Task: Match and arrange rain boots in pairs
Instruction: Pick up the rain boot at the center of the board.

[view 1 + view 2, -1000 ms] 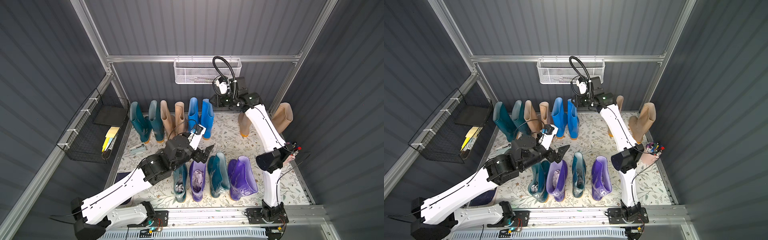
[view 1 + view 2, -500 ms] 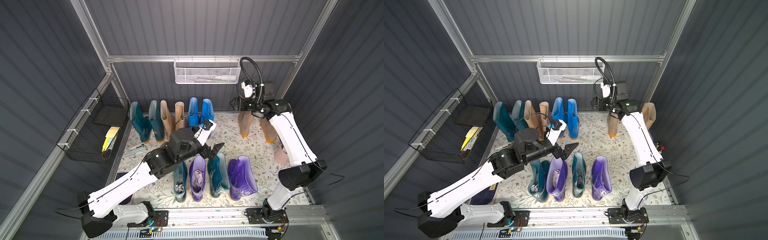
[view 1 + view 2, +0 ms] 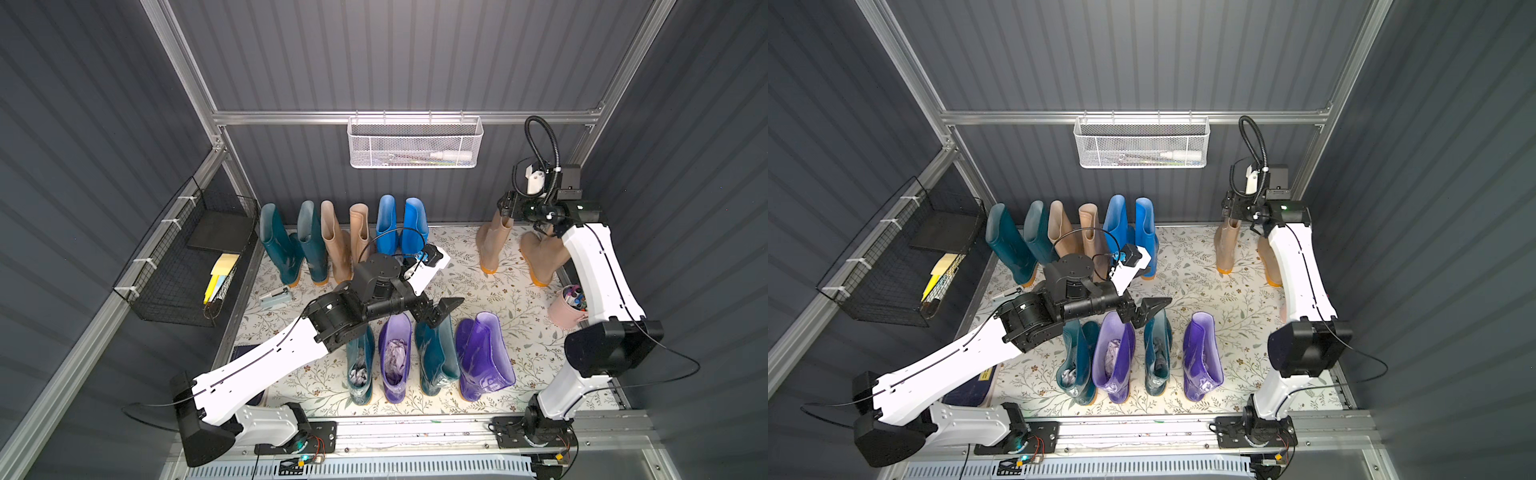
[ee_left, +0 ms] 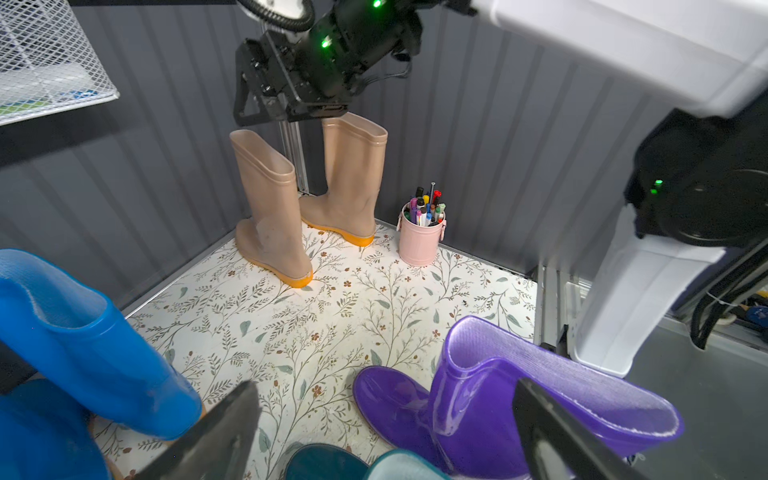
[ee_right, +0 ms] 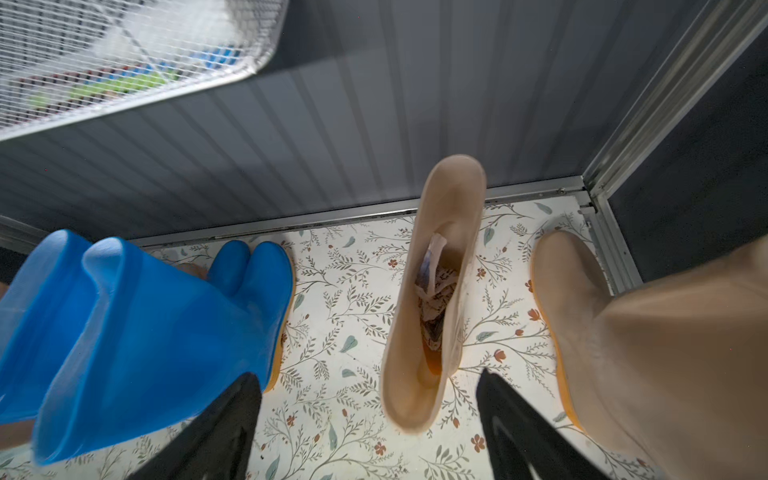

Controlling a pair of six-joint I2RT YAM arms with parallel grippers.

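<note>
Along the back wall stand rain boots in pairs: dark teal [image 3: 282, 245], beige [image 3: 336, 241] and bright blue [image 3: 399, 224]. Two more beige boots [image 3: 492, 245] [image 3: 542, 257] stand at the back right. The front row reads teal [image 3: 359, 365], purple [image 3: 395, 357], teal [image 3: 434, 353], purple [image 3: 482, 353]. My left gripper [image 3: 440, 309] [image 4: 386, 419] hangs open just above the second teal boot, holding nothing. My right gripper [image 3: 503, 210] [image 5: 370, 415] is open above the nearer beige boot [image 5: 436, 291], clear of its rim.
A pink cup of pens [image 3: 567, 307] stands by the right wall, close to the right arm. A white mesh basket [image 3: 415, 143] hangs on the back wall and a black wire basket [image 3: 187, 257] on the left wall. A small stapler-like object [image 3: 274, 297] lies near the teal pair.
My right gripper has swung right, from beside the blue boots to above the beige boot at the back right, and its jaws have spread wider. My left gripper has edged slightly right.
</note>
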